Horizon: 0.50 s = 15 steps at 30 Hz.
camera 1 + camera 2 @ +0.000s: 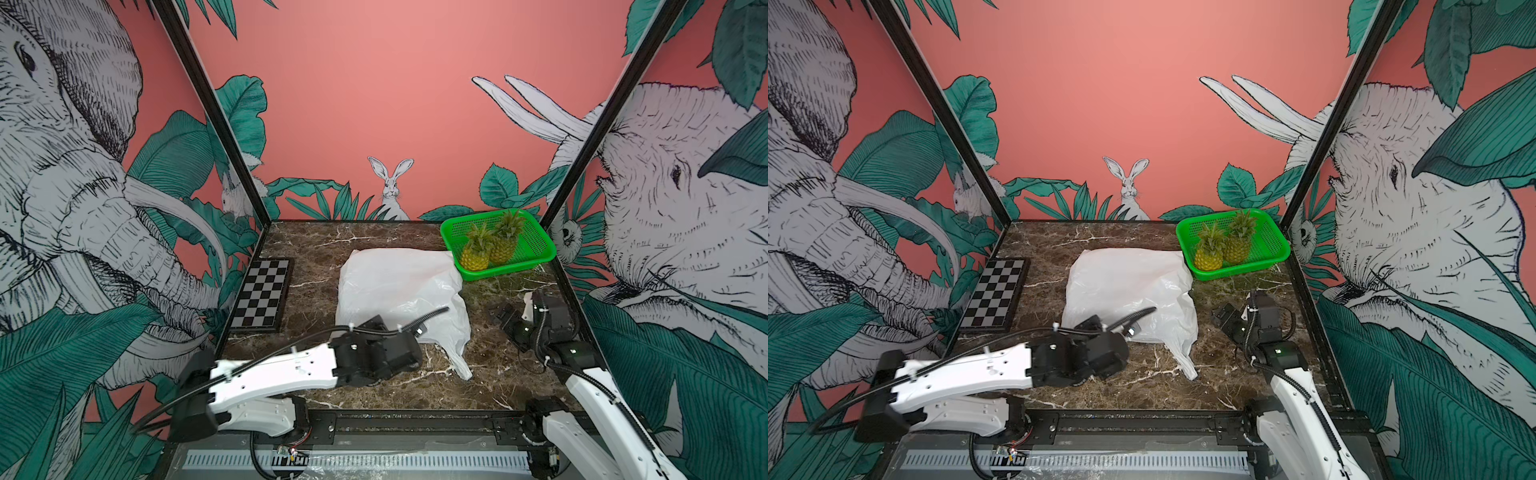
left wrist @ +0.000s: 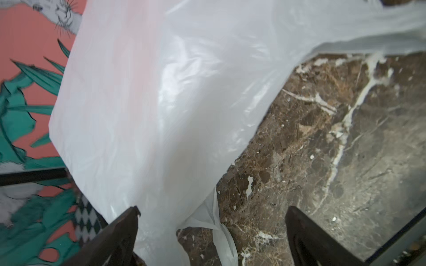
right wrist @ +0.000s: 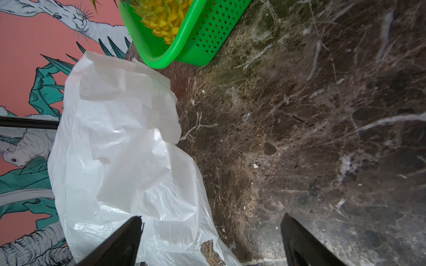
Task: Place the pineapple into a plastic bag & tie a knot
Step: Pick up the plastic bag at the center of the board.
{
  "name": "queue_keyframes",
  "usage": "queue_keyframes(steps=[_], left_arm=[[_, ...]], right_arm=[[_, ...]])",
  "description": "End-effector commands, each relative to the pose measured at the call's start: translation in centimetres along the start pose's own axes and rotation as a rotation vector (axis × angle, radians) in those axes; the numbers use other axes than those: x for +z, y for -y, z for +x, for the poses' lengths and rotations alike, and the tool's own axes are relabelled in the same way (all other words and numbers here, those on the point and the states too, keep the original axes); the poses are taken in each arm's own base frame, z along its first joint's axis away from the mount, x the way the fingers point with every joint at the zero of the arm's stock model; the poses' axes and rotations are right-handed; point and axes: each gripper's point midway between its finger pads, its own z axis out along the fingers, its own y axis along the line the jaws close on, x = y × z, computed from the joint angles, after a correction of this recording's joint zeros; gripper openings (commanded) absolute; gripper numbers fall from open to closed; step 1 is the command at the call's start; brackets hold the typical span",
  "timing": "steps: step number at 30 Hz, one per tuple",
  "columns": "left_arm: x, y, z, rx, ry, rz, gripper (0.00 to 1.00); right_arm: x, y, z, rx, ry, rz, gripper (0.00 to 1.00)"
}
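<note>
Plastic bag (image 1: pixel 399 286) lies flattened mid-tabletop (image 1: pixel 374 237), white, crinkled and half see-through. Its long axis runs from far edge to near edge, with one handle (image 1: pixel 461 365) trailing nearward. Two pineapples (image 1: pixel 476 249) stand in the green basket (image 1: pixel 536 253) at the far right corner. Left hand (image 2: pixel 213 209) and right hand (image 3: pixel 212 216) are spread wide, grasping nothing.

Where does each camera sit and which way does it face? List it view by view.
Top views: above the robot's end, looking down over the table at bag and basket; both arms show.
Left wrist: on the left arm, facing the bag; open left tool shows.
Right wrist: on the right arm, facing bag and basket; open right tool shows.
Shared: all four show the bag.
</note>
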Motion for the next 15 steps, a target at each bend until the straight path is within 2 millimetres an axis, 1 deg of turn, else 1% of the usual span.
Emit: queue_keyframes(steps=[1,3,7,12,15], left_arm=[[-1.1,-2.3,-1.1,0.077,0.030,-0.195,0.99],[-0.8,-2.1,-1.9,0.067,0.052,-0.218,1.00],[0.3,-1.1,-2.5,0.068,0.057,-0.247,0.99],[1.9,0.0,-2.5,0.079,0.032,-0.283,0.99],[2.3,0.0,-2.2,0.069,0.031,-0.315,0.99]], right_arm=[[-0.6,-0.7,0.3,0.027,-0.020,-0.024,0.94],[-0.9,-0.6,0.5,0.025,-0.020,-0.019,0.94],[-1.3,-0.4,0.8,0.017,-0.031,-0.006,0.94],[-1.3,-0.1,1.0,0.015,-0.038,0.002,0.94],[-1.2,-0.1,1.0,0.013,-0.037,0.003,0.94]])
